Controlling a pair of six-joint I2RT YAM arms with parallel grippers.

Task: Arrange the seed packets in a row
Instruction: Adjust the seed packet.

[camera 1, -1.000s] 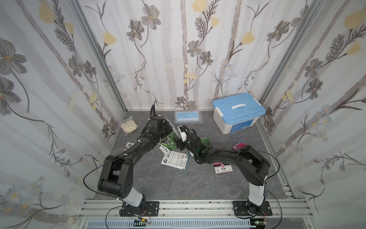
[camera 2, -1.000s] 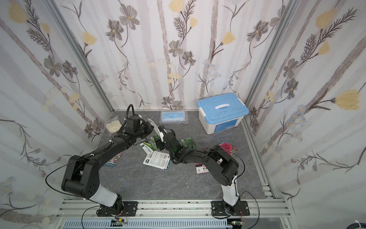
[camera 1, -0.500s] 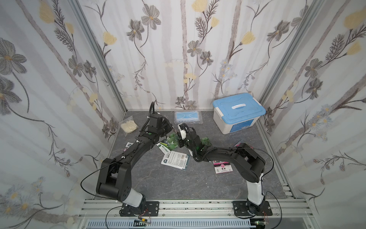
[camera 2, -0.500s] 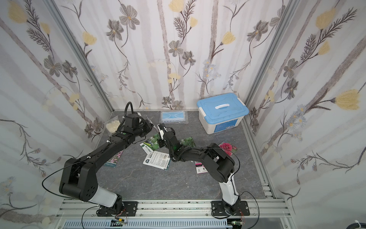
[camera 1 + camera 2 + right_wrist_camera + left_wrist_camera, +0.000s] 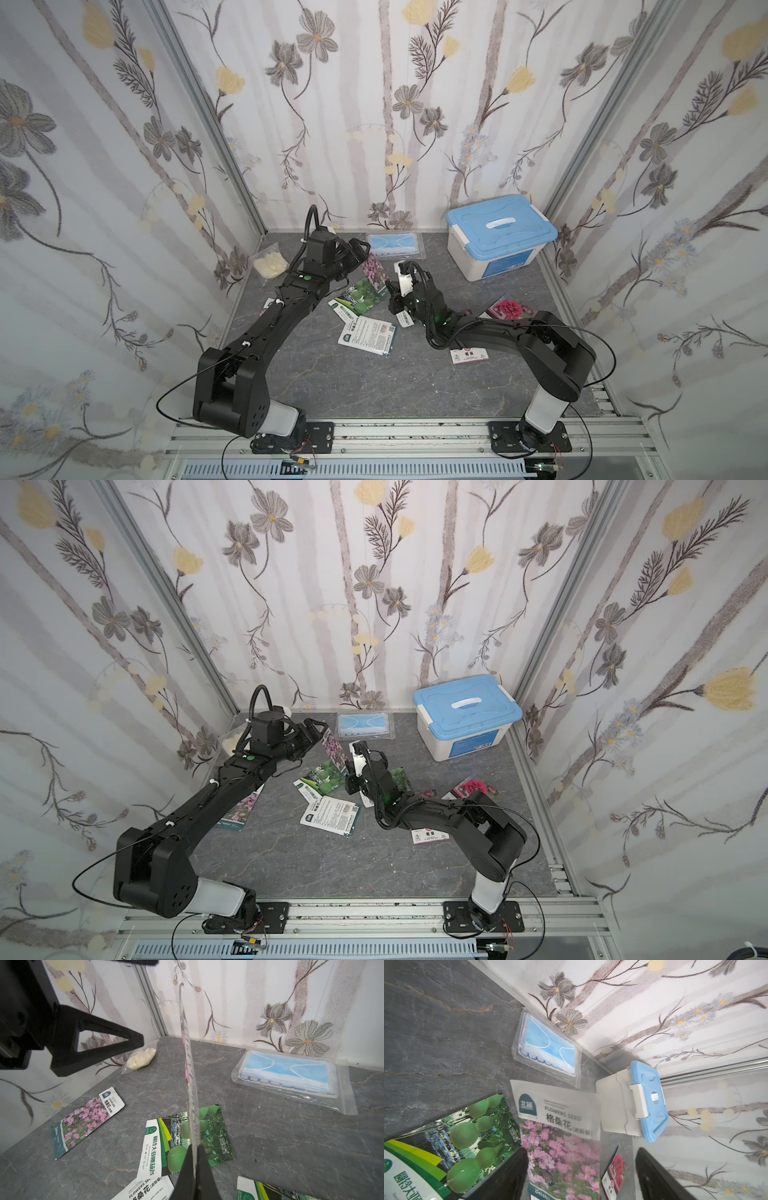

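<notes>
My right gripper (image 5: 195, 1151) is shut on the lower edge of a purple-pink flower seed packet (image 5: 372, 270), which stands upright and shows edge-on in the right wrist view. My left gripper (image 5: 581, 1152) is open, its fingers (image 5: 512, 1169) wide apart on either side of that packet (image 5: 560, 1136). On the floor lie a green gourd packet (image 5: 359, 297), a white-backed packet (image 5: 368, 334), a red-bloom packet (image 5: 509, 307), a small white and pink packet (image 5: 468, 355) and another purple-pink packet (image 5: 241, 808) partly under my left arm. A second gourd packet (image 5: 401, 779) peeks from under my right arm.
A white box with a blue lid (image 5: 498, 237) stands at the back right. A clear bag with a blue face mask (image 5: 392, 245) lies against the back wall, and a small bag of cream stuff (image 5: 270, 264) sits in the back left corner. Flowered walls close three sides.
My right gripper closed on the purple-pink packet that the left one held up. My left gripper has now opened and let go of it.
</notes>
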